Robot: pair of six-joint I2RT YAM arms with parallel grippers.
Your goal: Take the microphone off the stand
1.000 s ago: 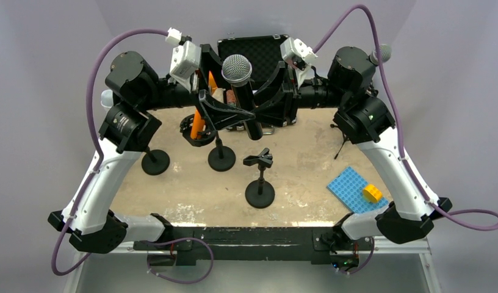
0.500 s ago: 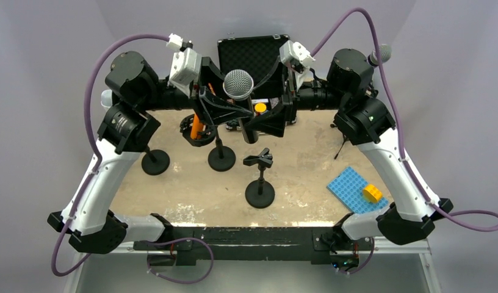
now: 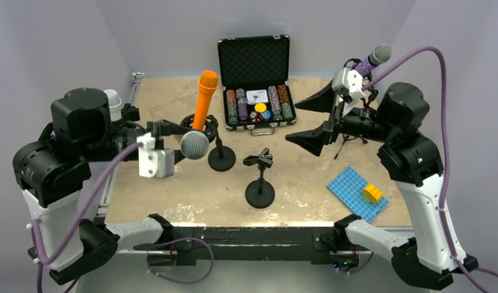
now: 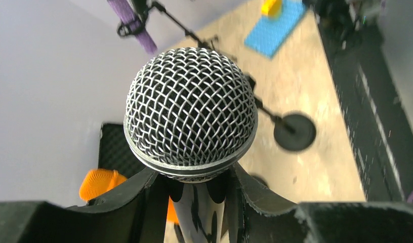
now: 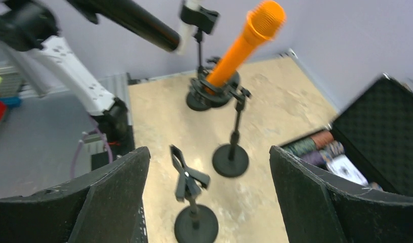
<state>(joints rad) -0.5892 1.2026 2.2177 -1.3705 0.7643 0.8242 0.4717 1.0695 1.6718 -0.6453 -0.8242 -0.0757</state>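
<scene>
Microphone: the black-handled microphone with silver mesh head (image 3: 194, 144) is held aloft at left, apart from the empty black clip stand (image 3: 259, 183); removal looks done.
Left gripper (image 4: 199, 200): fingers clamped on its neck, carrying it.
Right gripper (image 3: 293, 121): spread wide, holding nothing, standing clear.

The worktop (image 3: 307, 177) is a beige, speckled surface. An open black case (image 3: 252, 61) stands at far centre. A round-based stand (image 3: 222, 162) sits left of centre, with a clip stand (image 3: 260, 194) nearer and to its right. A blue baseplate (image 3: 347, 186) lies near right, carrying a yellow brick (image 3: 373, 193).
</scene>
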